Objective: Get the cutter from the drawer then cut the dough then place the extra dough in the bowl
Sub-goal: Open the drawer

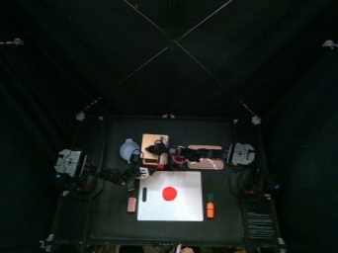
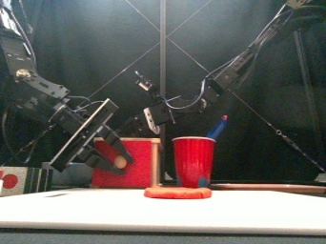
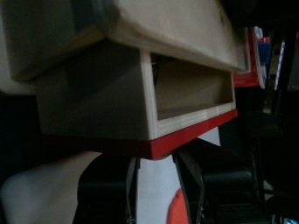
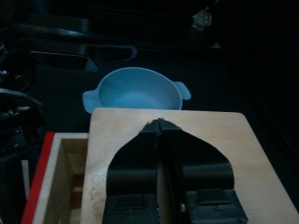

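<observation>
The pale wooden box (image 1: 158, 148) stands behind the white cutting board (image 1: 192, 181), its drawer pulled out toward the board. The drawer's red front (image 3: 176, 140) is right at my left gripper (image 3: 152, 171), whose jaws stand open with the board showing between them. What shows of the drawer's inside (image 3: 187, 87) holds no cutter. My right gripper (image 4: 158, 124) is shut and rests its tips on the box's top (image 4: 222, 140). A flat red dough disc (image 2: 177, 192) lies on the board. The blue-grey bowl (image 4: 135, 90) sits just left of the box.
A red cup (image 2: 193, 160) with a blue knife (image 2: 216, 127) stands right of the box. The pink tray (image 1: 205, 153) lies at the back right. One small toy (image 1: 132, 204) lies left of the board and another (image 1: 209, 208) lies right of it.
</observation>
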Available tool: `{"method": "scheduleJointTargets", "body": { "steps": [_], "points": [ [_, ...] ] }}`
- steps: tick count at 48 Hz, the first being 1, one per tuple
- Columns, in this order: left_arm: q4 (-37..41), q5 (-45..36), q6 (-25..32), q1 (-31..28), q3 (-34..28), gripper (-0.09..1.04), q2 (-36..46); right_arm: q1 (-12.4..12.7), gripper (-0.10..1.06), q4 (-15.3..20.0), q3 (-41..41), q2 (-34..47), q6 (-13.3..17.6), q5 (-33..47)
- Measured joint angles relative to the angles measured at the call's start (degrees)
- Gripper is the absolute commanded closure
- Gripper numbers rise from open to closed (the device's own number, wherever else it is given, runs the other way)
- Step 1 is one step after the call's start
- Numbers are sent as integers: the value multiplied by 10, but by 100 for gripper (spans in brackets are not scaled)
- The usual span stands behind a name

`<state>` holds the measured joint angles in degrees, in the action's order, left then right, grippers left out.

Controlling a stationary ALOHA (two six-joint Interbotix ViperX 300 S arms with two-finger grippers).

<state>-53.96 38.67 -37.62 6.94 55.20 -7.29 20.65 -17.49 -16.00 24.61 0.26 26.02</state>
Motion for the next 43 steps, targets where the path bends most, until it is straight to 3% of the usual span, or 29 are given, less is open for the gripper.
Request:
{"method": "scheduleJointTargets", "body": {
  "steps": [43],
  "points": [
    [-64,-10,-1,70,1,36,7,7,96,0,3,1,2,0]
  ]
}}
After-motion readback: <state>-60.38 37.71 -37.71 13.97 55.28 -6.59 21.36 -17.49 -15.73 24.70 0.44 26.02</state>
